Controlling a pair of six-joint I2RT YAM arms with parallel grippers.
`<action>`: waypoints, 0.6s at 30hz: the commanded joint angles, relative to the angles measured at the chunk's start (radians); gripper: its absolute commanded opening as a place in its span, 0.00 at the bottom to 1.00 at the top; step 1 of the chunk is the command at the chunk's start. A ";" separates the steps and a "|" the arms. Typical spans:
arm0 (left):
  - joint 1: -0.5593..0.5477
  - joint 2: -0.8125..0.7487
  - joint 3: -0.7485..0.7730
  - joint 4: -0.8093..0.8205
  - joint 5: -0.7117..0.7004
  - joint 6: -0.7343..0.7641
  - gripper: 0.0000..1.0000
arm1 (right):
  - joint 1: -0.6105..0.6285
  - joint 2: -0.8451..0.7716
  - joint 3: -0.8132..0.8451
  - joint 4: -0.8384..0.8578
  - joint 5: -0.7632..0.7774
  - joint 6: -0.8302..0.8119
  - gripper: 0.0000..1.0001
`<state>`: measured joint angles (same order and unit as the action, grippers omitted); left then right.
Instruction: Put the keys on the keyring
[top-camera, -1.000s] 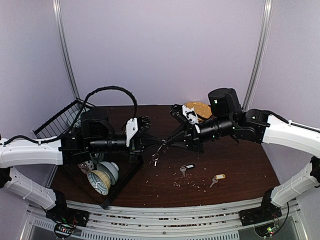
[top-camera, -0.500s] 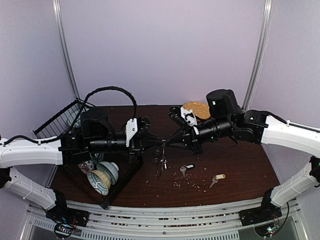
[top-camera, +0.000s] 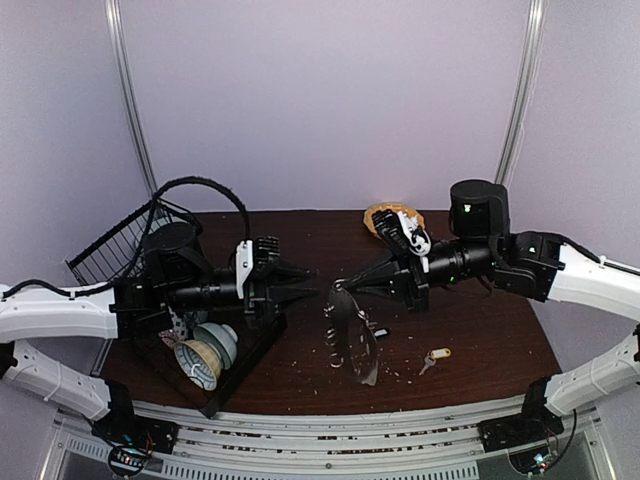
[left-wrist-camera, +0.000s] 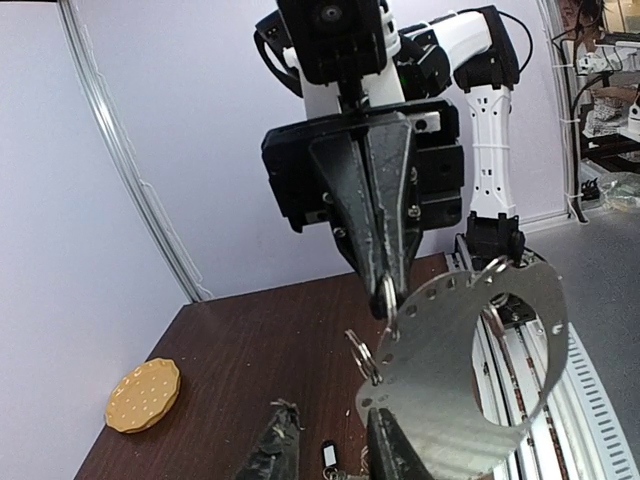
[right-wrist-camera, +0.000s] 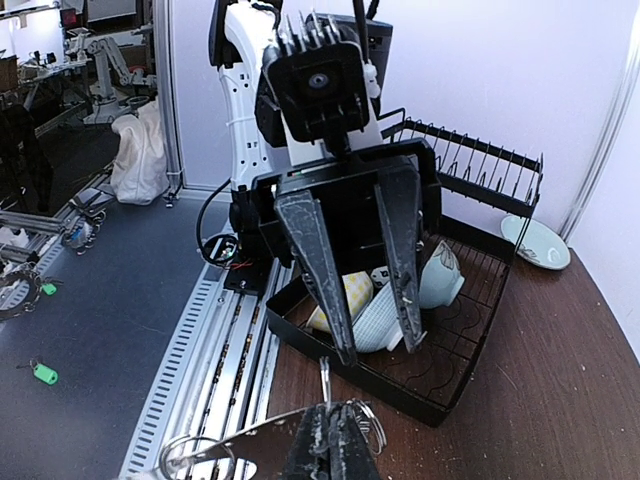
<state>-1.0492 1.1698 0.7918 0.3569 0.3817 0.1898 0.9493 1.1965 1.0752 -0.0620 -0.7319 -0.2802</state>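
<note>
The keyring (top-camera: 352, 335), a large pale grey floppy loop with holes and small split rings along its edge, hangs from my right gripper (top-camera: 340, 287), which is shut on its top edge. In the right wrist view the pinched fingers (right-wrist-camera: 330, 445) hold it (right-wrist-camera: 230, 440). My left gripper (top-camera: 305, 285) is open and empty just left of it; its right finger (left-wrist-camera: 395, 450) is close to the ring's lower edge (left-wrist-camera: 450, 370). The key with the black-and-white tag (top-camera: 381, 333) lies on the table beside the ring (left-wrist-camera: 330, 458). The key with the yellow tag (top-camera: 434, 357) lies further right.
A black dish tray (top-camera: 245, 365) with cups (top-camera: 205, 355) stands front left, under the left arm, with a wire rack (top-camera: 115, 245) behind it. A yellow-tan dotted disc (top-camera: 385, 215) lies at the back. Crumbs are scattered over the dark wooden table (top-camera: 480, 340).
The arms have drawn apart. My left gripper has opened and moved back left. My right gripper has moved right, and the keyring now hangs spread out from it alone.
</note>
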 joint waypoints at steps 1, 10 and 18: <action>-0.006 0.010 -0.010 0.191 0.050 -0.047 0.25 | 0.004 -0.015 -0.021 0.108 -0.044 0.022 0.00; -0.023 0.058 0.026 0.151 0.103 -0.015 0.23 | 0.004 -0.014 -0.017 0.118 -0.026 0.037 0.00; -0.046 0.091 0.044 0.203 0.001 -0.027 0.22 | 0.005 -0.002 -0.011 0.120 -0.045 0.041 0.00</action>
<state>-1.0817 1.2522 0.7986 0.4789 0.4328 0.1635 0.9493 1.1969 1.0554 0.0105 -0.7498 -0.2546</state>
